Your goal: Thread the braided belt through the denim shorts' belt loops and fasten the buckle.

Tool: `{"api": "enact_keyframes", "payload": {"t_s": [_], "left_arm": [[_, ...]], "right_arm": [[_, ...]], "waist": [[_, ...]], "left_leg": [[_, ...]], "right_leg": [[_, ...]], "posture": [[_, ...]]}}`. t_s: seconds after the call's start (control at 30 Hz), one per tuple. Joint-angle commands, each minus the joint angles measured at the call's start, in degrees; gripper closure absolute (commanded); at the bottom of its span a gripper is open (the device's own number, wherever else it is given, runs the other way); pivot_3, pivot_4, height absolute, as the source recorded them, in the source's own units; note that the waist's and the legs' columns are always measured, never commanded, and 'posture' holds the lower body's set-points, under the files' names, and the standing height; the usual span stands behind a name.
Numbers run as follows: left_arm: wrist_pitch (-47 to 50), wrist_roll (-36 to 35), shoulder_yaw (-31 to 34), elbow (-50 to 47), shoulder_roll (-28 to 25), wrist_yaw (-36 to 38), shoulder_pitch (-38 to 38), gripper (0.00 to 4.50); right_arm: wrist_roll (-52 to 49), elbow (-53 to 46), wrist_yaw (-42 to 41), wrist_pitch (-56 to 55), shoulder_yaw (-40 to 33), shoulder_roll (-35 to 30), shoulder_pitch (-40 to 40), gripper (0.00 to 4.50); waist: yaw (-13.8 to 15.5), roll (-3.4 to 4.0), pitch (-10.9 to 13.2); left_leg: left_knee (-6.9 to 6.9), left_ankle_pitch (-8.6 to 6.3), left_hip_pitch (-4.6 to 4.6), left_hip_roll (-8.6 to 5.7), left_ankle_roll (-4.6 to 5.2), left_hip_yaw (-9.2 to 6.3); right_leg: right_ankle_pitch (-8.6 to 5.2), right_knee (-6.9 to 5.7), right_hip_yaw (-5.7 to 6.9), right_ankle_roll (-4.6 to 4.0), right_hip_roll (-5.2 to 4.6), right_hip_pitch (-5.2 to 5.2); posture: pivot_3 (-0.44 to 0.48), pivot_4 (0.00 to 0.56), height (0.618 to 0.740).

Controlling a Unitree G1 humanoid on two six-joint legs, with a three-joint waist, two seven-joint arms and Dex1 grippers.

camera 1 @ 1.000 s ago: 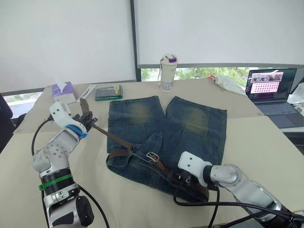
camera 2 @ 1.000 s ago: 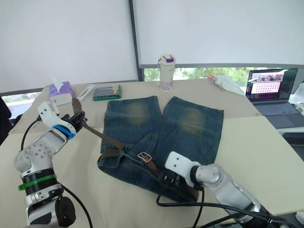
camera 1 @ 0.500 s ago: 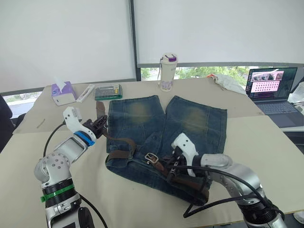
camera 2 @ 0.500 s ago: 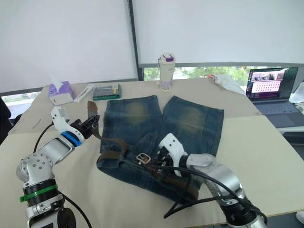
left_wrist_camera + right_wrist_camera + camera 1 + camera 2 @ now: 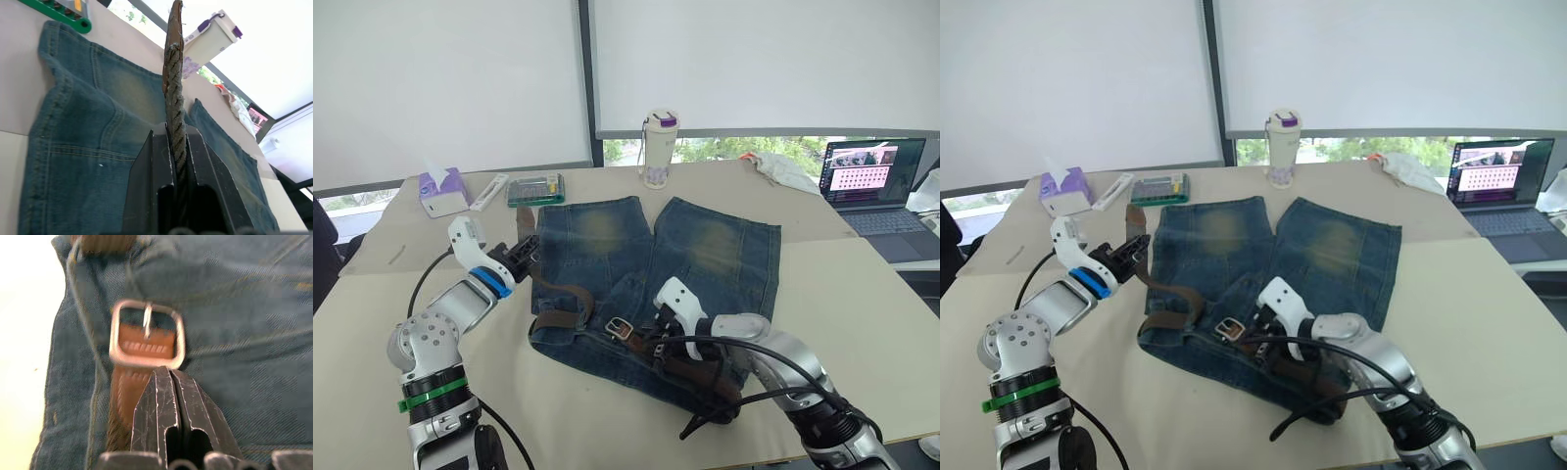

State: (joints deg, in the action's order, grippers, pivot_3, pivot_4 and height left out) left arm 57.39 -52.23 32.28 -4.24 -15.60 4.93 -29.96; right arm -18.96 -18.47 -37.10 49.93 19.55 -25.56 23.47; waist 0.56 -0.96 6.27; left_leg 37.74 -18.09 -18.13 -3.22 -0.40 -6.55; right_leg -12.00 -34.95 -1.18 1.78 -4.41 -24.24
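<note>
The denim shorts [image 5: 705, 245] lie flat on the table, waistband toward me. The braided belt [image 5: 570, 292] runs slack from my left gripper [image 5: 525, 253] down to the waistband's left corner; the strap with the silver buckle [image 5: 623, 326] comes from the waistband's right side. My left gripper is shut on the belt just below its leather tip [image 5: 174, 39], which stands up over the shorts' left leg. My right gripper [image 5: 169, 371] is shut, its fingertips resting against the buckle [image 5: 146, 333] beside the brown strap [image 5: 122, 396]. The belt loops are too small to make out.
A white bottle [image 5: 659, 149], a green case [image 5: 536, 189], a tissue box [image 5: 443, 192] and a white cloth [image 5: 781, 168] sit along the table's far side. A laptop [image 5: 871, 186] stands at the far right. Black cable [image 5: 724, 416] trails by my right arm.
My left gripper carried the belt tip rightward to the shorts' left leg, and the belt went slack. My right gripper moved from the waistband's front right corner to the buckle.
</note>
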Motion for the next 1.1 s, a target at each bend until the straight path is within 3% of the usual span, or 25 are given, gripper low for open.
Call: {"api": "enact_keyframes", "payload": {"t_s": [0.03, 0.17, 0.4, 0.73, 1.1], "left_arm": [[-1.26, -2.67, 0.29, -0.45, -0.18, -0.99, -3.99, 4.5], [-0.33, -5.8, -1.42, 0.22, 2.37, -2.65, -10.0, 4.5], [0.55, -6.62, -3.65, 0.47, 2.38, -2.86, -8.5, 4.5], [0.85, -8.36, -5.85, 0.95, 0.68, -0.94, -7.76, 4.5], [0.74, -11.6, -7.63, 3.87, 2.57, -2.34, -16.58, 4.5]], "right_arm": [[0.64, -1.06, -0.83, -1.97, 0.14, -0.26, 0.44, 4.45], [2.53, 0.2, -1.77, -3.29, 1.89, -0.95, 0.92, 4.45], [-2.24, -2.82, -3.2, -2.74, -3.94, 0.65, 0.99, 4.45], [0.3, 2.96, -5.97, -3.26, 2.59, 1.32, 2.7, 4.45], [5.23, 12.94, -8.3, -7.85, 7.17, 3.29, 3.87, 4.45]], "waist": [[0.05, 0.0, 0.0], [0.19, -0.01, 0.0], [-0.67, 0.09, -0.01], [-0.38, 0.11, 0.0], [-0.49, 0.11, 0.0]], "left_leg": [[0.0, 0.0, 0.0, 0.0, 0.0, 0.0], [0.06, 0.0, -0.09, -0.05, 0.0, -0.07], [-0.04, 0.03, -0.06, 0.04, -0.07, -0.05], [-0.02, 0.03, -0.06, -0.05, -0.05, -0.1], [-0.02, 0.04, -0.04, -0.04, -0.07, -0.13]], "right_leg": [[0.0, 0.0, 0.0, 0.0, 0.0, 0.0], [0.0, 0.03, 0.07, 0.0, -0.04, 0.02], [0.0, -0.02, -0.01, -0.01, 0.03, -0.07], [0.0, 0.02, 0.02, 0.0, -0.02, -0.03], [0.0, 0.01, 0.04, 0.0, -0.01, -0.01]], "posture": [[0.0, 0.15, 0.74], [0.0, 0.15, 0.74], [0.0, 0.15, 0.74], [0.0, 0.15, 0.74], [0.0, 0.15, 0.74]]}}
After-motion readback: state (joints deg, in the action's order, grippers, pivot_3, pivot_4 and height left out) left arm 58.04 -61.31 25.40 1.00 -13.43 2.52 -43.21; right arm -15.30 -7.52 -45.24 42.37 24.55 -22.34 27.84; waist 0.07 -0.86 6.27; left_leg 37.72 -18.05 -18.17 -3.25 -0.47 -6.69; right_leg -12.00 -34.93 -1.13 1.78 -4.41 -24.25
